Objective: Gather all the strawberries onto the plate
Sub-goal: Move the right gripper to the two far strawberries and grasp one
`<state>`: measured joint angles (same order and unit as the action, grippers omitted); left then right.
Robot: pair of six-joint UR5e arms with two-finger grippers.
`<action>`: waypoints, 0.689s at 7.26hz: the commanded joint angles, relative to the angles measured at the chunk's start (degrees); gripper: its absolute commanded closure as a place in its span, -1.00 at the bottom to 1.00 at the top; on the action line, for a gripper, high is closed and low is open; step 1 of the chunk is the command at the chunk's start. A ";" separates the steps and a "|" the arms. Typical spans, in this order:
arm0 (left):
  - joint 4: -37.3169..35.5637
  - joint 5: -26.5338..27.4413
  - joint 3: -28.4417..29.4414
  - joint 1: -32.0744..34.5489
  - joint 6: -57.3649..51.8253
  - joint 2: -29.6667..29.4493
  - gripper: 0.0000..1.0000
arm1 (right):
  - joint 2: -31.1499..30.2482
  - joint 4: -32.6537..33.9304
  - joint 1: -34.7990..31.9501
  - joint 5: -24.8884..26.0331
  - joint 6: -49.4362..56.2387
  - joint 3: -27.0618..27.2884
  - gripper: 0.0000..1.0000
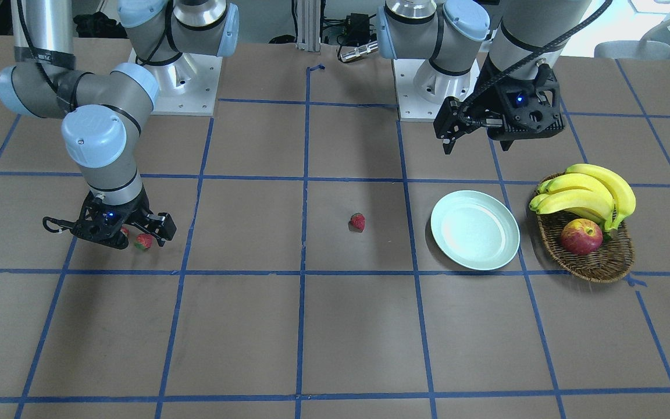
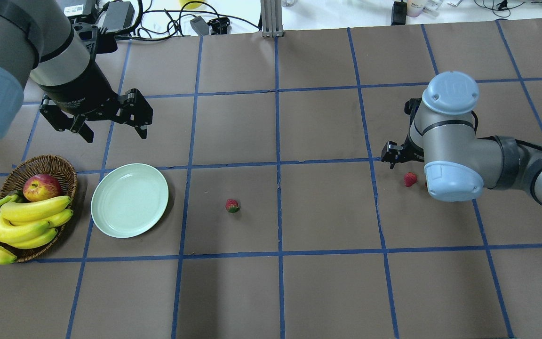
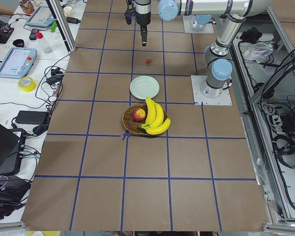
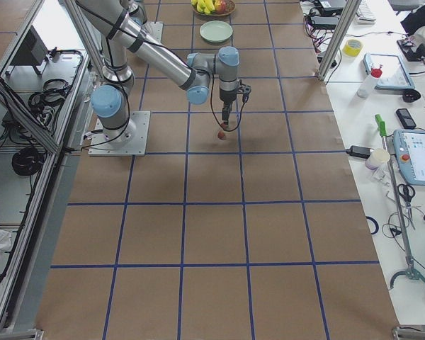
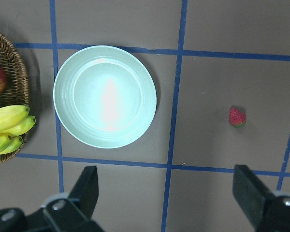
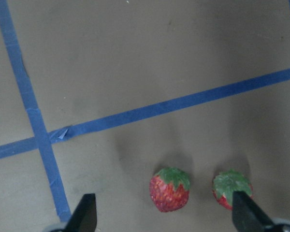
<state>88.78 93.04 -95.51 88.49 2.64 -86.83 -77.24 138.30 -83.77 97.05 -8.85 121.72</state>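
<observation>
1. Fingers of the left tool (image 2: 115, 137) are spread wide and empty, hovering near the single plate (image 2: 130, 200).
2. One strawberry (image 2: 232, 205) lies on the counter (image 2: 327, 292), right of the plate.
3. Second strawberry (image 6: 169, 189) sits ungripped between the parted fingers of the right tool (image 6: 162, 194); third strawberry (image 6: 232, 187) is just beside it, partly hidden by one finger.

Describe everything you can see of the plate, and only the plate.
The plate is round and shallow, pale mint-green, with a low raised rim. Its smooth surface shows a bright glare, so it looks like glazed ceramic or plastic. It is empty and lies flat on the brown table, its edge covering part of a blue tape line. The wicker basket sits close on one side and a strawberry lies well apart on the other. The open left gripper hangs nearby without touching it.
</observation>
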 commanded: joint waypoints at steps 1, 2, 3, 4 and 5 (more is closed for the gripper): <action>-0.28 -0.05 -1.08 0.02 0.00 0.08 -1.00 | 1.38 1.88 0.10 -1.67 -6.60 1.15 -1.00; -0.36 -0.05 -1.09 0.10 0.00 0.08 -1.00 | 2.61 2.67 0.10 -1.77 -6.79 1.15 -1.00; -0.37 0.04 -1.09 -0.07 0.00 0.17 -1.00 | 2.88 2.76 0.10 -1.77 -6.62 1.41 -1.00; -0.28 0.04 -1.17 0.02 0.00 0.17 -1.00 | 2.88 2.68 0.10 -1.68 -6.36 1.59 -0.96; -0.28 -0.05 -1.17 0.19 0.00 0.08 -1.00 | 2.88 2.50 0.10 -1.51 -6.18 1.68 -0.69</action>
<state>88.48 93.04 -96.63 88.54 2.64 -86.69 -74.45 140.91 -83.67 95.39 -15.23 123.24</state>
